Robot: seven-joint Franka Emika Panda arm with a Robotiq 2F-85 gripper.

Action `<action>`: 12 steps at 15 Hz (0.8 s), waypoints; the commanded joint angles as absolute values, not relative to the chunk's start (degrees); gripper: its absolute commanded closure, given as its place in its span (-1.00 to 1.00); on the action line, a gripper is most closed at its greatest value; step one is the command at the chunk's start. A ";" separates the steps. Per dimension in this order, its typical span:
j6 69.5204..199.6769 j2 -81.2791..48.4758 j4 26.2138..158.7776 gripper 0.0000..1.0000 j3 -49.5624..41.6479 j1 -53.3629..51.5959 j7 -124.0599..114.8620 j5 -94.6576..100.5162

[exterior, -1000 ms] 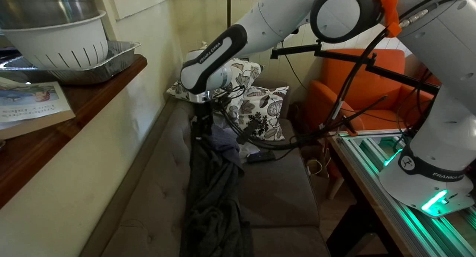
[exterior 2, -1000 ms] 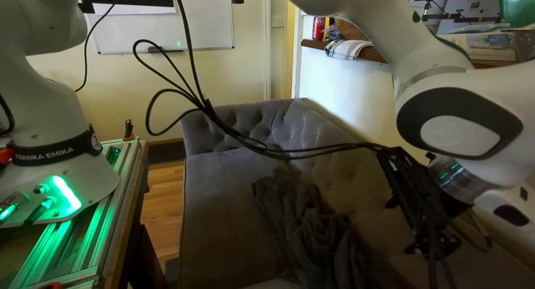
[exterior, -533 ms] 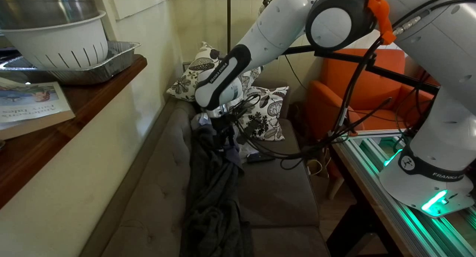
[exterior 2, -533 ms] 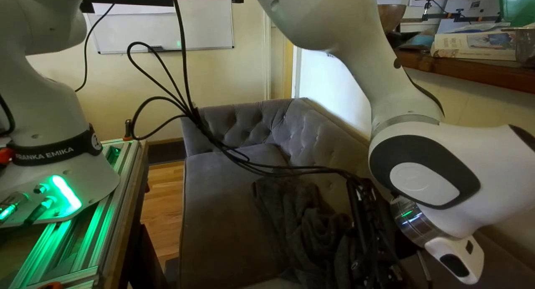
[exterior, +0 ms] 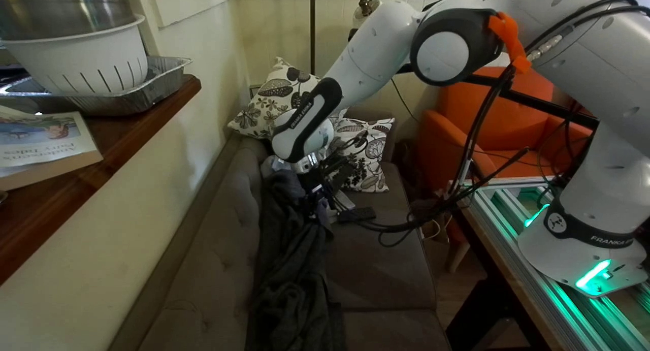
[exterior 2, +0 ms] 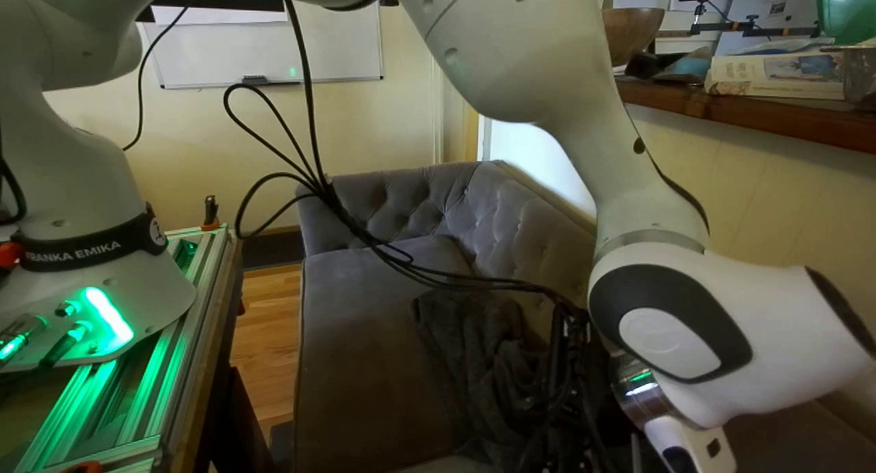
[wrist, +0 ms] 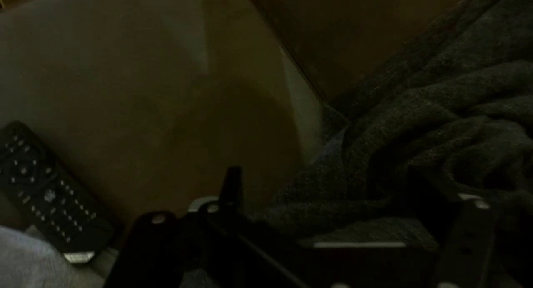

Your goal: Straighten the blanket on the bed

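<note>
Black fingers (wrist: 232, 191) apart: wrist view only

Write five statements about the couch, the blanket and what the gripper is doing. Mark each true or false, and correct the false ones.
1. The dark grey blanket lies in folds on the tufted couch. True.
2. The blanket covers the couch's whole seat. False: the seat cushions show beside it.
3. The gripper is open. True.
4. A black remote control lies on the couch. True.
5. The gripper is grasping the remote control. False: the remote control lies off to one side, not between the fingers.
</note>
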State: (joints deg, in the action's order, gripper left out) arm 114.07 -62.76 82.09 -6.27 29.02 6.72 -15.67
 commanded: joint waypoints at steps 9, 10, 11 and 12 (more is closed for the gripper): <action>116.89 -72.17 70.89 -1.00 -19.51 22.85 -18.90 -9.33; 118.74 -70.69 74.65 -1.00 -16.99 25.46 -14.81 -10.96; 118.52 -70.49 73.91 -1.00 -17.18 25.12 -15.37 -10.69; 118.51 -70.45 73.89 -1.00 -16.99 25.10 -15.35 -10.73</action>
